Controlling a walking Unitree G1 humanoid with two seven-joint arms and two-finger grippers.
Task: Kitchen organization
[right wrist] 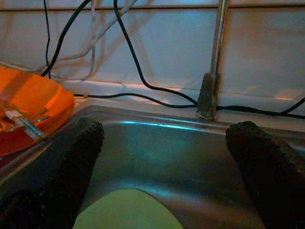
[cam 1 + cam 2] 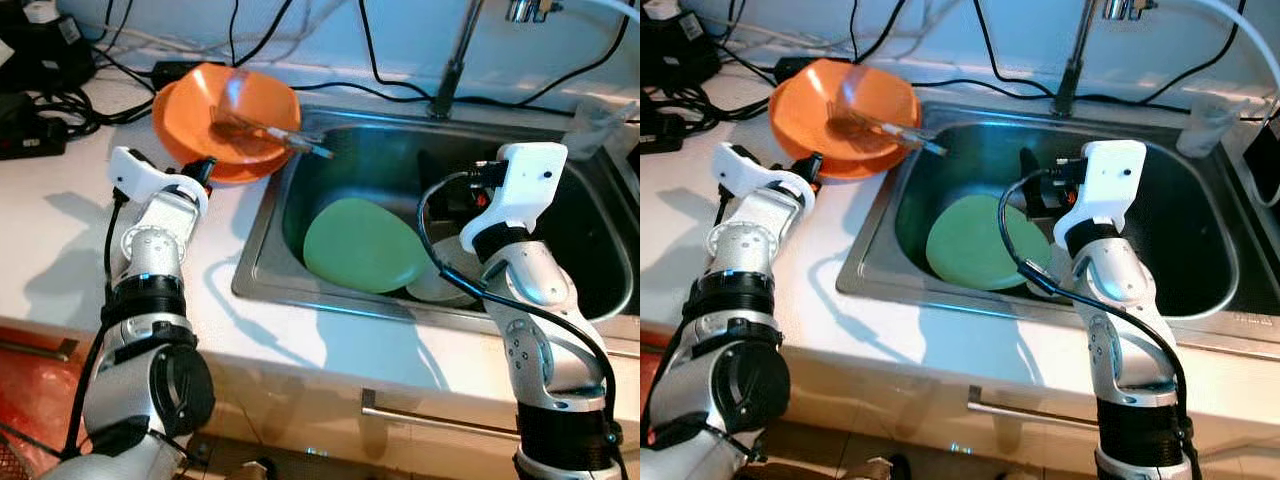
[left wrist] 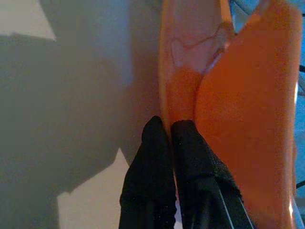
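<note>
An orange plate lies on the white counter, at the sink's left back corner, with an orange bowl stacked on it. A clear utensil lies in the bowl, its tip over the sink. My left gripper is shut on the plate's near rim, one finger on each side. In the steel sink a green plate leans over a white dish. My right gripper hovers open over the sink above the green plate, holding nothing, its fingers wide apart.
The faucet stands behind the sink, with black cables along the wall. A clear cup sits at the sink's right back corner. Black adapters lie on the counter at far left. A drawer handle runs below the counter edge.
</note>
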